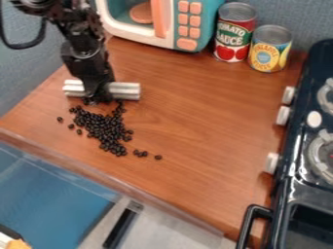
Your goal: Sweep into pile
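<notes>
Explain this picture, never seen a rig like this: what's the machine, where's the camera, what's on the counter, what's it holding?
There is one picture, from a fixed camera looking down at a slant on a wood-coloured counter. The black machine at upper left is a robot arm; its end is a two-finger gripper, which does the grasping. It holds a silver ribbed bar crosswise, low over the counter. Just in front lies a loose heap of small dark beans, with a few strays around its edges. The task is to sweep them into a pile, so the bar is probably the sweeper. Behind stand a toy microwave and two cans, one red, one yellow and blue; a black stove is at the right.
</notes>
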Motion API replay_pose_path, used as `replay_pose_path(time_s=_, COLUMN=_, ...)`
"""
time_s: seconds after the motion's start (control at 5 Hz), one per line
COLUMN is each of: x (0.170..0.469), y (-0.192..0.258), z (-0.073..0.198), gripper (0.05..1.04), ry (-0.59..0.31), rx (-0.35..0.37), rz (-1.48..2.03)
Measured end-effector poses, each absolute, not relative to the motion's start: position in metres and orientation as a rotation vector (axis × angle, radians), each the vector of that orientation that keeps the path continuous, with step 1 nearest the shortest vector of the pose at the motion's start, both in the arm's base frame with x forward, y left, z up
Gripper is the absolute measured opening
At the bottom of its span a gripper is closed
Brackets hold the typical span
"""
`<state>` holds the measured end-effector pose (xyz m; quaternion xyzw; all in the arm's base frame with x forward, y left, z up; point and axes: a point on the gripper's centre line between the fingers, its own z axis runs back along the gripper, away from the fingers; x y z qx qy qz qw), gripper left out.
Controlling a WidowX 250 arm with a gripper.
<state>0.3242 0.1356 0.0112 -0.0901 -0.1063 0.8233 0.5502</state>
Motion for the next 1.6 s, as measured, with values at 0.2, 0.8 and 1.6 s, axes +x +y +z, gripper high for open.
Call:
replay_pose_path(time_s=0.2, x=0.305, y=0.137, z=0.010, gripper=0.384, ry=-0.228, rx=-0.206, rz=1.960)
replay_pose_path(time_s=0.8, x=0.283, y=0.132, z=0.011, gripper=0.384, ry=-0.218, rx=-0.196, rz=1.973)
replay_pose_path(time_s=1.6, x=0.361, y=0.108, z=0.071, gripper=0.385, ry=-0.360, rx=-0.428, rz=1.786)
